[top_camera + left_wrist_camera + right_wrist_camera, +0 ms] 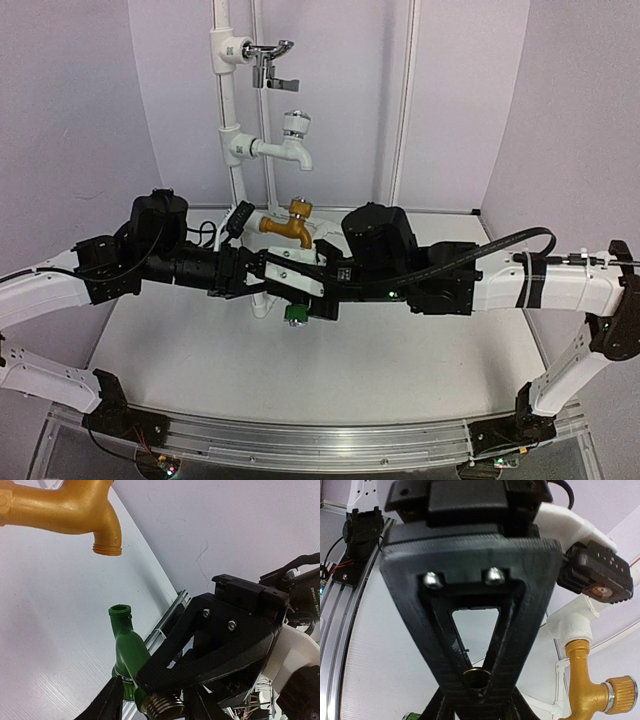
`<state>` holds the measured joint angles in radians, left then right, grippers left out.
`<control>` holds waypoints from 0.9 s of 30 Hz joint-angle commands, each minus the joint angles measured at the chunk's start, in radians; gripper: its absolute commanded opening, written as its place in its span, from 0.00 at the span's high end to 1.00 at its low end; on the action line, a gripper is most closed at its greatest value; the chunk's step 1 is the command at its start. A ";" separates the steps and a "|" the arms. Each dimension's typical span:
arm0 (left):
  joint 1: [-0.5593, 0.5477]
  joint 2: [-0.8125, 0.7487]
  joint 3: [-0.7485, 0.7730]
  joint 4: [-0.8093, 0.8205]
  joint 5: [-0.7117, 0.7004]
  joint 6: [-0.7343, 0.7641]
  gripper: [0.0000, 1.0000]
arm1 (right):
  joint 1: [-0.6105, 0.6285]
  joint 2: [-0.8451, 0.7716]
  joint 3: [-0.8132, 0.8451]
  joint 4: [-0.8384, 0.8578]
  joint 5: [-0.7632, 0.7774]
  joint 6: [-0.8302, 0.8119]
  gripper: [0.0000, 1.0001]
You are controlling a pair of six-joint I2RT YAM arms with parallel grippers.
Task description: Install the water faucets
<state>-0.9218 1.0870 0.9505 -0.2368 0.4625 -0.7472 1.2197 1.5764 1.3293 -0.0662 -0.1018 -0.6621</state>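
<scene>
The green tap (127, 647) hangs clear of the bench (400, 370) at the spot where the two sets of fingers meet, so it is being carried and rests on nothing. The right fingers (215, 652) come in opposite the left ones and are drawn together on the tap's body, just beside its brass-coloured threaded end (162, 707). I judge this to be the grip that bears the weight. The left fingers (106, 706) stand on either side of the same tap. The near one lies against its green collar, but the other is hidden behind the right finger, so I cannot tell whether they pinch the tap or only bracket it. Two sets of fingers on one small part reads as a hand-over or a re-grip, probably so the tap ends up held by its body with the thread left free. As it stands, the threaded end is buried between the fingertips, where it could not enter a fitting. The spout mouth points away from the left fingers toward the brass-yellow tap (65, 512). That tap sits beyond and above the fingertips, mounted on the white pipe stand (228, 120). Higher up the stand, well beyond the fingers, are the white tap (292, 140) and a chrome tap (268, 62). I cannot make out a free socket, so the green tap's destination is unclear.
</scene>
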 commanded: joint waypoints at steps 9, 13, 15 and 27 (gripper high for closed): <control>-0.003 -0.043 0.045 -0.021 -0.154 0.012 1.00 | 0.026 0.021 0.044 0.049 0.089 0.096 0.43; -0.002 -0.089 0.026 -0.018 -0.176 0.026 1.00 | 0.026 -0.051 -0.035 0.047 0.102 0.228 0.02; -0.002 -0.103 0.020 -0.018 -0.178 0.032 1.00 | 0.026 -0.099 -0.075 0.041 0.102 0.298 0.02; -0.001 -0.197 -0.059 0.087 0.023 0.161 1.00 | -0.171 -0.299 -0.210 0.008 -0.338 0.839 0.02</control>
<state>-0.9257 0.9464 0.9143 -0.2524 0.4002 -0.6728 1.1149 1.3010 1.1122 -0.0786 -0.1750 -0.1069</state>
